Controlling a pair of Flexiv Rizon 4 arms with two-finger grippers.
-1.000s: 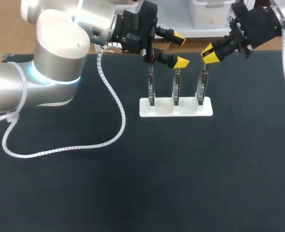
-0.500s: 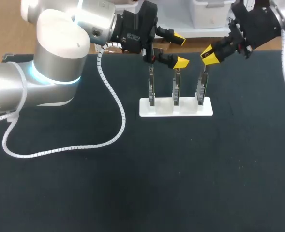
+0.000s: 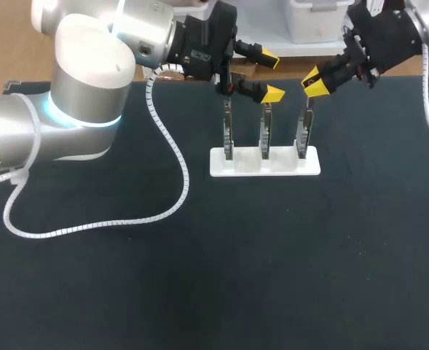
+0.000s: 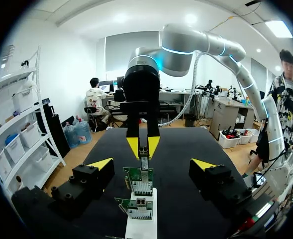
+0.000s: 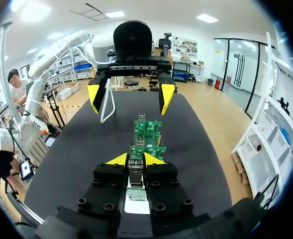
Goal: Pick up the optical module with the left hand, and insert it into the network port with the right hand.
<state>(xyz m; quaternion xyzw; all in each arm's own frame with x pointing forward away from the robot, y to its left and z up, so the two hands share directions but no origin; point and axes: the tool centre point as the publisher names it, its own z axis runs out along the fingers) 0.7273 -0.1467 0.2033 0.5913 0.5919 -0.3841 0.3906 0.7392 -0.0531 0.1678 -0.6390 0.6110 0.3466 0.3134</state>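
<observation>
Insertion stage — right gripper [image 3: 315, 82] pinching the optical module [image 5: 136, 174] over the rightmost circuit board [image 3: 303, 133], left gripper [image 3: 271, 76] splayed empty — seat it squarely next.

Dark matte table top [image 3: 287, 277]

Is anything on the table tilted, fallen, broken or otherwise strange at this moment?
Nothing stands out. The three boards stand upright in one row in the white holder, and none has tipped. The right gripper is shut on the module over the end board. The left gripper is open near the other two.
</observation>
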